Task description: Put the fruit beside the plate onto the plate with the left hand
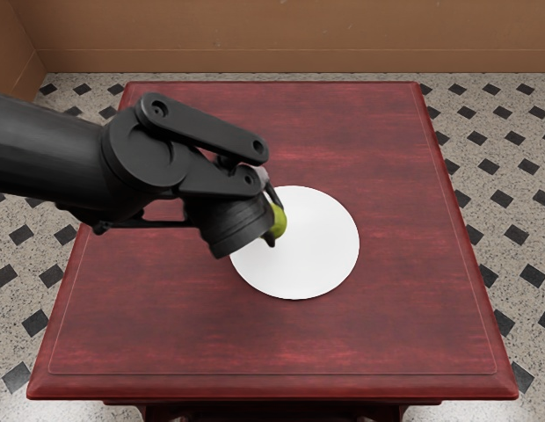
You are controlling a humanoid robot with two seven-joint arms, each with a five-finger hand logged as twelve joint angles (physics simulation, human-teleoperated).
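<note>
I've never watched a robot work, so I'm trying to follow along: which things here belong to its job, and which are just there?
Part of the job:
- left hand, closed round the fruit
- fruit, yellow-green, over the plate's left edge
- plate, white

Just there:
- table, which everything sits on
- floor, tiled

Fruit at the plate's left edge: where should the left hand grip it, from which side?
Take the fruit across its small round body, from above and the left, where the left hand sits, seemingly closed on it at the left rim of the plate. It is round with no handle; only its right side shows.
</note>
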